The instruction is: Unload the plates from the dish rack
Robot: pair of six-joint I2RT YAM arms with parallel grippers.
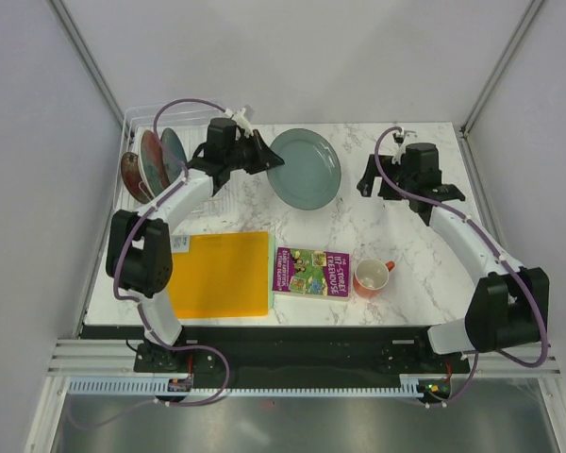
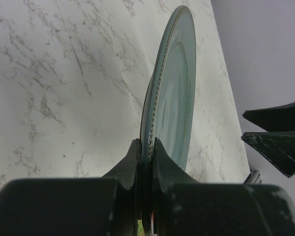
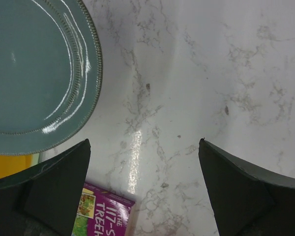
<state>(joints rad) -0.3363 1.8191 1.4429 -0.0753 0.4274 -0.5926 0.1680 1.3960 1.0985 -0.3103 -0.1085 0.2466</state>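
Top external view: the grey-green plate (image 1: 305,168) shows its full round face upward at the back middle of the desk (image 1: 396,236), clear of the dish rack (image 1: 135,121), with the left hand (image 1: 267,154) at its left rim. Three more plates stand on edge in the rack: red (image 1: 132,176), teal with red blotches (image 1: 152,159) and dark teal (image 1: 174,151). The right hand (image 1: 407,189) is just beside the flat plate, to its right. An orange mat (image 1: 220,274), a book (image 1: 311,272) and a mug (image 1: 371,276) lie nearer the bases

Left wrist view: the hand (image 2: 147,152) is clamped on the plate's (image 2: 172,93) rim; the plate appears edge-on, its long axis running straight away from the fingers

Right wrist view: the hand (image 3: 143,147) is spread wide, gripping nothing, over bare marble; the plate (image 3: 34,73) lies at the upper left
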